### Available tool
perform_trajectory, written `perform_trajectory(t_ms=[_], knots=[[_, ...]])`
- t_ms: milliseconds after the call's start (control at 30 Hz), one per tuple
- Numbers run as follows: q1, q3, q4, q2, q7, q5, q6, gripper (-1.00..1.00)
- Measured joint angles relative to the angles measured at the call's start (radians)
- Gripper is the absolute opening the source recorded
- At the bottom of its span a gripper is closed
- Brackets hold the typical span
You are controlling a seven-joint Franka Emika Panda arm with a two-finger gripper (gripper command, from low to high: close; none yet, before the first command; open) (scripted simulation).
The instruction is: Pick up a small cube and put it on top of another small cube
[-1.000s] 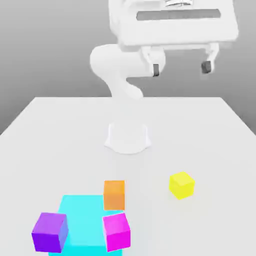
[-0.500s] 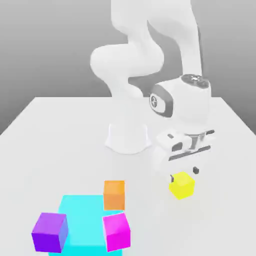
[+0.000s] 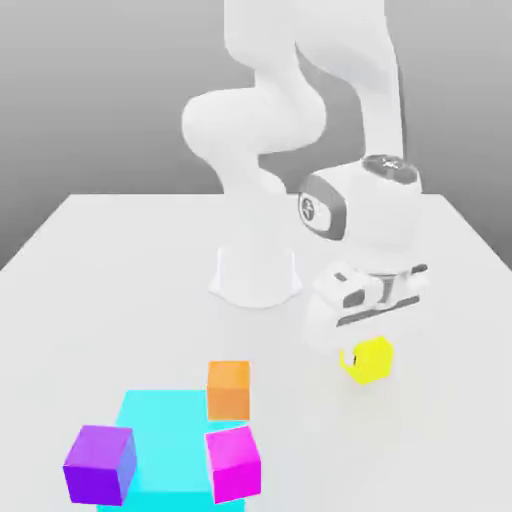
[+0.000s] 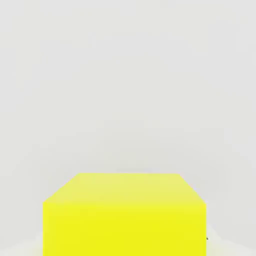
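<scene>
Between the jaws of the gripper (image 3: 366, 345), which has dropped from high above within the last second, the small cube (image 3: 371, 359) now sits pinched and seemingly just off the tabletop (image 3: 120, 260), apparently ready to carry.

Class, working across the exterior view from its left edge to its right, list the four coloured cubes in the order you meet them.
Purple cube → orange cube → magenta cube → yellow cube.
</scene>
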Motion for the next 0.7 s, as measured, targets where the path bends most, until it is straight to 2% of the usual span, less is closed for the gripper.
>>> perform_trajectory(t_ms=[67, 133, 633, 700], knots=[[-0.001, -0.014, 0.006, -0.053, -0.018, 0.017, -0.06, -1.0], [-0.028, -0.04, 0.06, -0.058, -0.037, 0.011, -0.119, -1.0], [-0.319, -0.227, 0.597, 0.041, -0.249, 0.007, -0.557, -1.0], [-0.353, -0.235, 0.636, 0.075, -0.273, 0.015, -0.562, -1.0]])
